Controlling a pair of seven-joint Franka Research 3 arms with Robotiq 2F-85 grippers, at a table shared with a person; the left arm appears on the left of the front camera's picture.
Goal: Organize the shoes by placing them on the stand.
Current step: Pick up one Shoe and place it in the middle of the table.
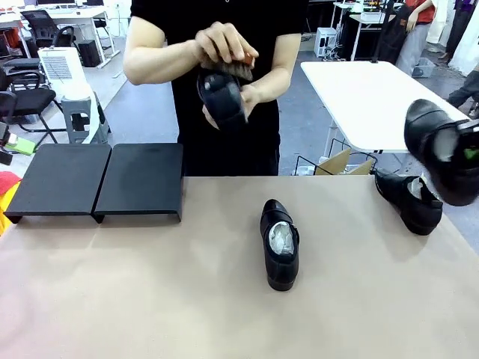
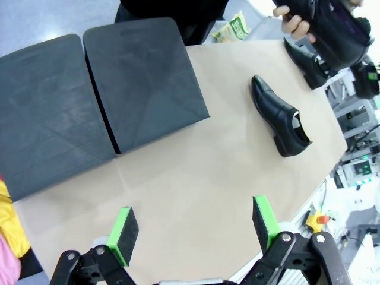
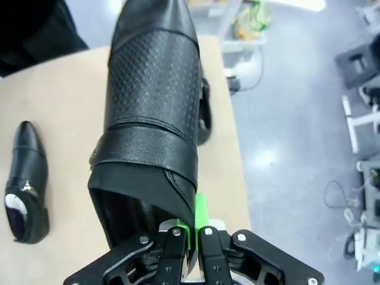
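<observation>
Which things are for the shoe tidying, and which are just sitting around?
For the job: middle shoe; right-side shoe; lifted shoe in the robot's right hand; held-up shoe in the person's hands; stand.
Just lying about: white table behind; office chair; cardboard box.

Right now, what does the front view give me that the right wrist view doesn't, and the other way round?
Front adds: the stand, no shoe on it, and a person's hand holding a brush against the brushed shoe. Right wrist adds: the grip up close, the right gripper shut on the heel rim of the lifted shoe, whose upper is perforated. Both: that lifted shoe, the middle shoe lying on the table, and the third shoe by the table's right edge, partly hidden in the wrist view.
</observation>
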